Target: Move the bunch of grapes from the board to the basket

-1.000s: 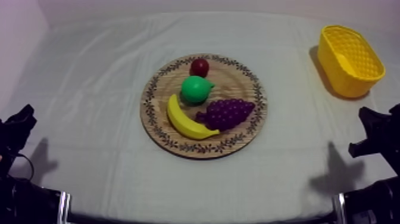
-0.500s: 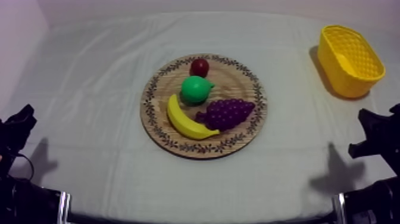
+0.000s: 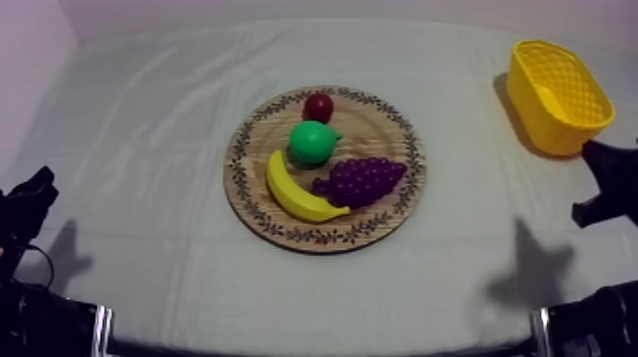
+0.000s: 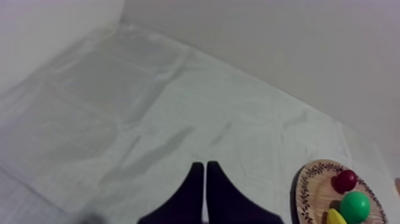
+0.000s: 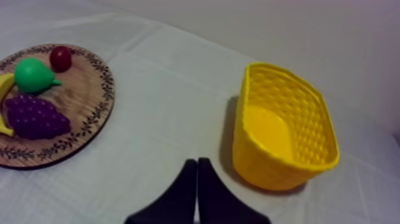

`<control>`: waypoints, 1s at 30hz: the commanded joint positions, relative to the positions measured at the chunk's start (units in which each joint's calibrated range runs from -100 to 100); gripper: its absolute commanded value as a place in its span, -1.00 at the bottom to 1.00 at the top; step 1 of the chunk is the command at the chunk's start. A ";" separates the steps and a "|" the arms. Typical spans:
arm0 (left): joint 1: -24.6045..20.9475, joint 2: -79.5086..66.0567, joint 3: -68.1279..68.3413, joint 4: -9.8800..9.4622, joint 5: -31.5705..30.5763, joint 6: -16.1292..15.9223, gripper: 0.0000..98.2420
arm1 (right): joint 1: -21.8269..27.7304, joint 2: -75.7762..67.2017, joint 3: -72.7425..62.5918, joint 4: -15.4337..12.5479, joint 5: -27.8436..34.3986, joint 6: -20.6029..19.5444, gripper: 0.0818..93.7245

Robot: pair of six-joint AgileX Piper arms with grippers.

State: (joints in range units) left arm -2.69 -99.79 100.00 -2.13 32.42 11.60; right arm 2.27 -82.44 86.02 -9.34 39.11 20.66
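Note:
The purple bunch of grapes (image 3: 362,180) lies on the round wooden board (image 3: 380,128) at the table's middle, touching a banana (image 3: 294,193). A green pear (image 3: 312,142) and a small red fruit (image 3: 318,106) lie behind them. The yellow basket (image 3: 557,95) stands at the far right. My right gripper (image 3: 598,157) hovers just in front of the basket, well right of the board. In the right wrist view its fingers (image 5: 197,170) lie together as a wedge, with the grapes (image 5: 36,117) off to one side and the basket (image 5: 268,167) close ahead. My left gripper (image 3: 38,182) rests at the left edge, shut (image 4: 205,173).
Bare cloth surrounds the board on all sides. In the left wrist view the board's rim (image 4: 303,187), the red fruit (image 4: 344,180) and the pear (image 4: 355,206) lie far off across the cloth. A pale wall runs behind the table.
My right gripper has moved away from the table's front edge toward the basket. The left arm and all the fruit have stayed put.

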 commanded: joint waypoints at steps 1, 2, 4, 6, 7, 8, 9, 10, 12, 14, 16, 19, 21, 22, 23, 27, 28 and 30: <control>-0.03 0.05 0.00 0.01 -0.01 0.00 -1.00 | -0.10 9.67 -12.85 -2.49 4.42 3.01 -1.00; -0.03 0.05 0.00 0.01 -0.01 0.00 -1.00 | -0.20 12.25 -16.27 -3.24 6.29 3.70 -1.00; -0.03 0.05 0.00 0.01 -0.01 0.00 -1.00 | -0.59 17.27 -22.92 -4.69 10.13 5.11 -1.00; -0.03 0.05 0.00 0.01 -0.01 -0.01 -1.00 | -1.15 22.17 -29.39 -6.06 14.47 6.49 -1.00; -0.03 0.05 0.00 0.01 -0.01 -0.02 -1.00 | -1.48 24.59 -32.52 -6.74 16.91 7.26 -1.00; -0.03 0.05 0.00 0.01 -0.01 -0.02 -1.00 | -1.95 26.97 -35.55 -7.24 19.38 7.94 -1.00; -0.03 0.05 0.00 0.01 -0.01 -0.01 -1.00 | -2.57 29.32 -38.46 -7.58 21.89 8.51 -1.00; -0.03 0.05 0.00 0.01 -0.01 -0.02 -1.00 | -3.36 31.66 -41.24 -7.80 24.49 9.03 -1.00; -0.03 0.05 0.00 0.01 -0.01 -0.02 -1.00 | -5.18 36.23 -46.28 -8.04 29.44 9.94 -1.00; -0.03 0.05 0.00 0.01 -0.01 -0.01 -1.00 | -7.07 40.81 -50.54 -8.08 34.01 10.90 -1.00; -0.03 0.05 0.00 0.01 -0.01 0.00 -1.00 | -8.71 45.33 -53.94 -8.18 37.99 11.97 -1.00; -0.03 0.05 0.00 0.01 -0.01 0.00 -1.00 | -10.76 51.58 -57.16 -8.33 41.27 13.63 -1.00; -0.03 0.05 0.00 0.01 -0.01 0.00 -1.00 | -12.04 55.20 -58.40 -8.40 42.04 14.73 -1.00; -0.03 0.05 0.00 0.01 -0.01 0.00 -1.00 | -12.62 56.91 -58.93 -8.42 42.33 15.26 -1.00; -0.03 0.05 0.00 0.01 -0.01 0.00 -1.00 | -13.15 58.56 -59.43 -8.42 42.55 15.71 -0.99; -0.03 0.05 0.00 0.01 -0.01 -0.01 -1.00 | -15.05 64.41 -60.85 -8.20 42.58 17.23 -0.97; -0.03 0.05 0.00 0.01 -0.01 -0.01 -1.00 | -15.51 65.70 -61.11 -8.06 42.53 17.52 -0.96; -0.03 0.05 0.00 0.01 -0.01 -0.03 -1.00 | -16.32 67.93 -61.52 -7.82 42.45 18.06 -0.93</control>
State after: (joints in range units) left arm -2.69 -99.79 100.00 -2.13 32.42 11.60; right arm -13.56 -17.22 24.56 -17.24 81.27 38.36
